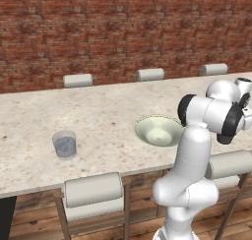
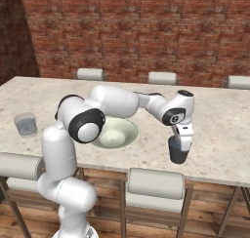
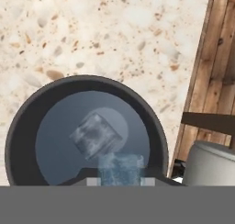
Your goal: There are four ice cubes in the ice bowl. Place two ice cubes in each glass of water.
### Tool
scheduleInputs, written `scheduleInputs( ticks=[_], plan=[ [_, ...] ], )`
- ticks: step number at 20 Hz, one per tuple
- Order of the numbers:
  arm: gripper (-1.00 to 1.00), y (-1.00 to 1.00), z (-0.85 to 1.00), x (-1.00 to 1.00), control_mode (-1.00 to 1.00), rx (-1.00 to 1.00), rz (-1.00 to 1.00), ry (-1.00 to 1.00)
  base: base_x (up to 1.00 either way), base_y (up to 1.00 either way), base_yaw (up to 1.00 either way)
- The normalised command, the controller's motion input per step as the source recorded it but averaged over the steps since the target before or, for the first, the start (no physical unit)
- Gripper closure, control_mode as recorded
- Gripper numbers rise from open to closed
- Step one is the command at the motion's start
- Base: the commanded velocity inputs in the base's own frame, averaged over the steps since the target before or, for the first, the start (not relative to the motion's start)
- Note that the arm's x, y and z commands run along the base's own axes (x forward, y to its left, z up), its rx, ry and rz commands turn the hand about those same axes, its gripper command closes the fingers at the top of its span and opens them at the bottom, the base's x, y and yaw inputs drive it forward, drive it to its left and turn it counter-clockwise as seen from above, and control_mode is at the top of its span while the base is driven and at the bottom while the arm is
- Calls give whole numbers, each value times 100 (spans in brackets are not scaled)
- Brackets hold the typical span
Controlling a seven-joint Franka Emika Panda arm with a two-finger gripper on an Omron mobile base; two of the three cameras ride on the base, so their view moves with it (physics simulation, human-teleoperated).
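Observation:
My gripper (image 2: pixel 180 145) hangs straight over the dark glass of water (image 2: pixel 178 154) near the counter's front edge, right of the ice bowl (image 2: pixel 125 130). In the hand view I look down into that glass (image 3: pixel 27 108). One ice cube (image 3: pixel 95 136) lies in its water. A second ice cube (image 3: pixel 120 168) sits just above it between my fingertips, with the gripper (image 3: pixel 120 181) shut on it. The see-through glass (image 1: pixel 64 144) stands far left on the counter, and shows again at the left edge (image 2: pixel 25 124). The bowl (image 1: pixel 145 126) holds a pale blur; I cannot make out single cubes.
The speckled stone counter (image 1: pixel 98 116) has stools along its near side (image 2: pixel 155 183) and its far side (image 1: pixel 78 80). The counter's front edge and the wooden floor (image 3: pixel 220 58) lie right beside the dark glass. A brick wall stands behind.

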Motion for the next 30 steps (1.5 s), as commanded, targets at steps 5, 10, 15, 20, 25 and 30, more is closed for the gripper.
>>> scheduleInputs(
  ticks=[5,10,15,20,25,30],
  plan=[
    [100,2,-1,12,-100,0,0,0,0,0,0],
    [-100,-8,0,0,-100,3,0,0,0,0,0],
    [-100,-5,-2,0,-100,4,0,0,0,0,0],
    [-100,0,0,0,-100,4,0,0,0,0,0],
    [100,0,0,0,-100,4,0,0,0,0,0],
    [100,0,28,0,-100,13,0,-7,0,0,0]
  ],
)
